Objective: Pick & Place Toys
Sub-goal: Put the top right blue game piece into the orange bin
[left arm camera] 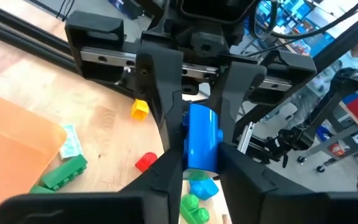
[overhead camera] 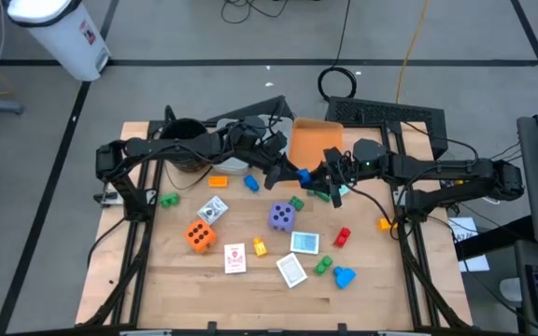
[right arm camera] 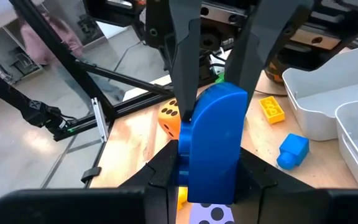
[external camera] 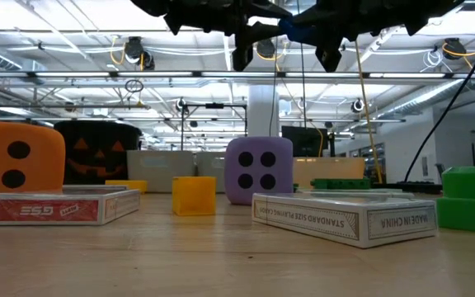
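Overhead, the wooden table carried both dark arms, which met above its far middle, just beside the orange bin. Left gripper and right gripper faced each other there, each clenched on opposite ends of one blue plastic block held in the air between them. Nearer than the bin, an orange foam die and a purple foam die sat on the table. Beside the purple die lay a teal card, a white card and small green blocks.
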`<action>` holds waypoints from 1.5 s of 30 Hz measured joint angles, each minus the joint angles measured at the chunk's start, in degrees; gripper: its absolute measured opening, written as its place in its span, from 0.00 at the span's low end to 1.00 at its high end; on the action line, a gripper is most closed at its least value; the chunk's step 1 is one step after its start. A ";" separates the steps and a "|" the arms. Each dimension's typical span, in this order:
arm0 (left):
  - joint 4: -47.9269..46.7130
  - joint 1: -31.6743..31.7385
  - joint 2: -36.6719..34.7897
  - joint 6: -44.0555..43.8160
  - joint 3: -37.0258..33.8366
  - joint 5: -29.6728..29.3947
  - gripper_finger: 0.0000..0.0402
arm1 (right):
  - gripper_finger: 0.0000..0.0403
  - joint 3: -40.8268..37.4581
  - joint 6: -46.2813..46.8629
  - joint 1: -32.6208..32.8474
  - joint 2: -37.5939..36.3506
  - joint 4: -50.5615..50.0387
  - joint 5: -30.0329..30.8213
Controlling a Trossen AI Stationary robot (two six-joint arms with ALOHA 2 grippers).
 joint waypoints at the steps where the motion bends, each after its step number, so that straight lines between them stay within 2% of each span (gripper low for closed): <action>1: 0.00 0.00 0.00 0.26 -0.02 0.02 0.21 | 0.20 0.00 -0.02 0.00 0.00 -0.04 -0.01; 12: 1.49 0.04 0.00 2.36 -0.11 0.15 0.19 | 0.22 0.00 -0.15 0.00 -0.09 0.20 0.07; 23: 2.43 0.24 0.00 2.76 -0.11 1.31 0.18 | 0.38 0.00 5.11 0.02 0.00 0.57 0.09; 36: 2.18 1.24 0.00 2.71 -0.11 2.12 0.15 | 0.52 0.00 6.14 -0.22 0.00 0.57 0.28; 41: 3.07 1.22 0.00 2.56 -0.08 3.41 0.06 | 0.51 0.00 5.10 -0.26 0.00 0.57 0.66; 45: 3.05 1.17 0.00 2.50 -0.07 3.83 0.04 | 0.42 0.00 4.57 -0.67 0.00 0.50 0.25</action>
